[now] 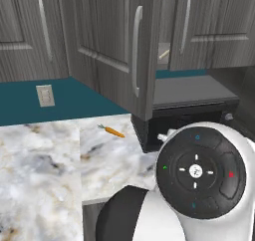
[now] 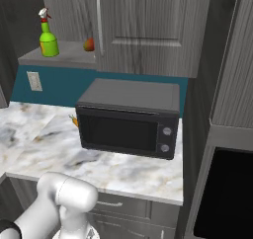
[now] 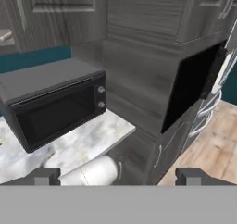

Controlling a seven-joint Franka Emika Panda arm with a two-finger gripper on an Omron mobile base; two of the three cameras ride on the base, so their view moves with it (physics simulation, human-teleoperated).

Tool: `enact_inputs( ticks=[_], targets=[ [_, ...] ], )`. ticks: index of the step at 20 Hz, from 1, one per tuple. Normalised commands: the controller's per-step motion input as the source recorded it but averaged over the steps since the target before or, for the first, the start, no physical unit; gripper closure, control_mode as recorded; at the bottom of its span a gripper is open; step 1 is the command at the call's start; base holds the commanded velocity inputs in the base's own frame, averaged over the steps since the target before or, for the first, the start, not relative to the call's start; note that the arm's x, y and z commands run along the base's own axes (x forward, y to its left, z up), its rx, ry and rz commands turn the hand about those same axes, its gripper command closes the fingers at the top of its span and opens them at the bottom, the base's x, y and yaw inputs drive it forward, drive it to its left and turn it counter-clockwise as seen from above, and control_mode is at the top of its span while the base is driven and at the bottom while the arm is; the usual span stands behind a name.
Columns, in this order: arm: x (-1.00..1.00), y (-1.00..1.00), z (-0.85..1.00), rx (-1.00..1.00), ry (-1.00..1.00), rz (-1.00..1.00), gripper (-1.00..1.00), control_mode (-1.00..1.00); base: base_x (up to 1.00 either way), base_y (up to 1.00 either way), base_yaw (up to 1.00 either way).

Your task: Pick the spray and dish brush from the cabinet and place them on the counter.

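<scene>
The jaws stand spread wide with nothing between them: in the hand view the two dark fingertips (image 3: 46, 176) rise far apart at the bottom, and the gripper (image 3: 118, 177) hangs in free air, well away from the cabinet. Ahead of it lies the corner of the marble tabletop (image 3: 88, 142), with the black microwave (image 3: 55, 108) on it to the left and a tall grey unit with a dark oven opening to the right, above a wooden floor.

From the right base view, the microwave sits on the tabletop against the teal wall, and a carrot (image 2: 74, 120) lies on the marble just beside its left end. Above and to the left, the cabinet (image 2: 143, 30) is open, and the spray (image 2: 48, 39) stands upright on its grey inner shelf, near the left end. An apple (image 2: 89, 45) rests on the same shelf farther right, close to the door's silver handle, apart from the bottle.

From the left base view, the open door hides most of the shelf; through the gap beside it a pale, thin handle shows, which looks like the dish brush (image 1: 163, 55), lying tilted on the shelf. Its head cannot be made out. The carrot lies on the marble below.
</scene>
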Motion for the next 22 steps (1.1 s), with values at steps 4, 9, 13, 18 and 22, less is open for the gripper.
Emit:
enact_inputs(
  ticks=[4, 9, 13, 18, 22],
  targets=[
    [-0.21, -0.74, 0.09, 0.22, 0.03, 0.08, -1.00, -1.00, 0.00, 0.00, 0.00],
    [0.38, -0.52, 0.09, 0.27, 0.19, 0.07, -1.00, -1.00, 0.00, 0.00, 0.00],
    [0.59, -0.32, -0.09, 0.09, 0.27, 0.14, -1.00, -1.00, 0.00, 0.00, 0.00],
    [0.54, -0.17, -0.10, 0.37, 0.31, 0.06, -1.00, -1.00, 0.00, 0.00, 0.00],
    [0.50, -0.04, 0.00, 0.46, 0.35, 0.01, -1.00, -1.00, 0.00, 0.00, 0.00]
  ],
)
